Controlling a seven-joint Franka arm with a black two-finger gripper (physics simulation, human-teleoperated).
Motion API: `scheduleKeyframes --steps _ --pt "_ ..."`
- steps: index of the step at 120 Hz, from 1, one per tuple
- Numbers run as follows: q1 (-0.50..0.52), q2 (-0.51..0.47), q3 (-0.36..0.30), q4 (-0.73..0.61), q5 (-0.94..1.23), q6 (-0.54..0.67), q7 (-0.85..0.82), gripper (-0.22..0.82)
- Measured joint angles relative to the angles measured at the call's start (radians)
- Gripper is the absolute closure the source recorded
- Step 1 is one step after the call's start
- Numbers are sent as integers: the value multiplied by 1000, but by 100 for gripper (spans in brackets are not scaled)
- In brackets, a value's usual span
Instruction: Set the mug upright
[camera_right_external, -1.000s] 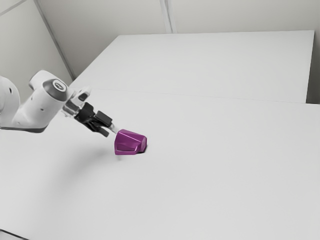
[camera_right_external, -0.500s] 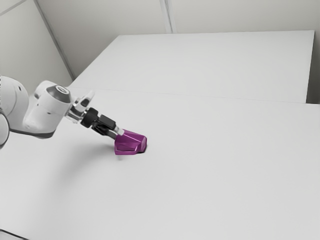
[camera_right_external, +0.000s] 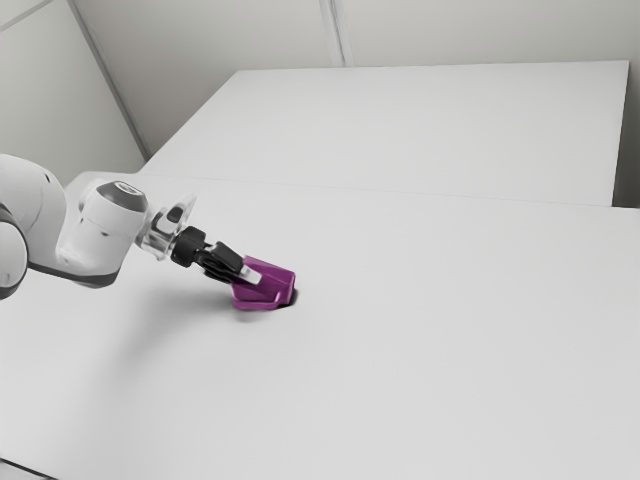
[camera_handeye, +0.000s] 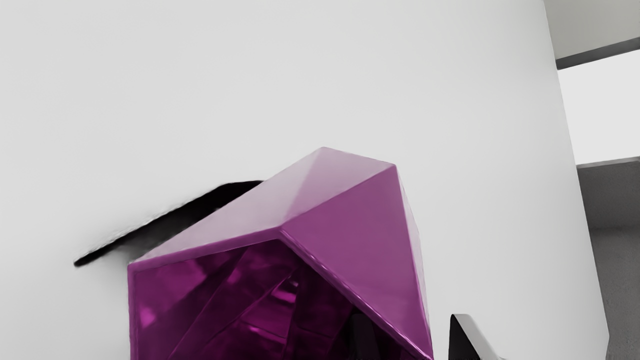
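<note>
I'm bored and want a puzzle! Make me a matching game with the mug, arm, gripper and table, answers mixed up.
1. Mug
2. Arm
3. Gripper
4. Table

A. White, coming in from the exterior view's left
B. Flat, under the mug
C. Purple, tipped over
D. Black, open

Right pairs: 1-C, 2-A, 3-D, 4-B

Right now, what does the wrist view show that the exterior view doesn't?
Wrist view: the look into the purple mug, past its rim, with one fingertip inside and the other outside, a gap between that one and the mug's wall.

Exterior view: the white arm reaching in from that view's left.

Both: the mug lying on its side on the pale table, the gripper at its open end.
</note>
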Motion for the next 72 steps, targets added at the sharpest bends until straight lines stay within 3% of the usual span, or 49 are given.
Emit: scheduleKeyframes --steps 30,52,72 --pt "-5 -1 0 7 -1 -11 4 74" --pt "-23 -21 4 12 34 -9 -3 77" --pt "-67 -97 10 21 180 -7 -56 77"
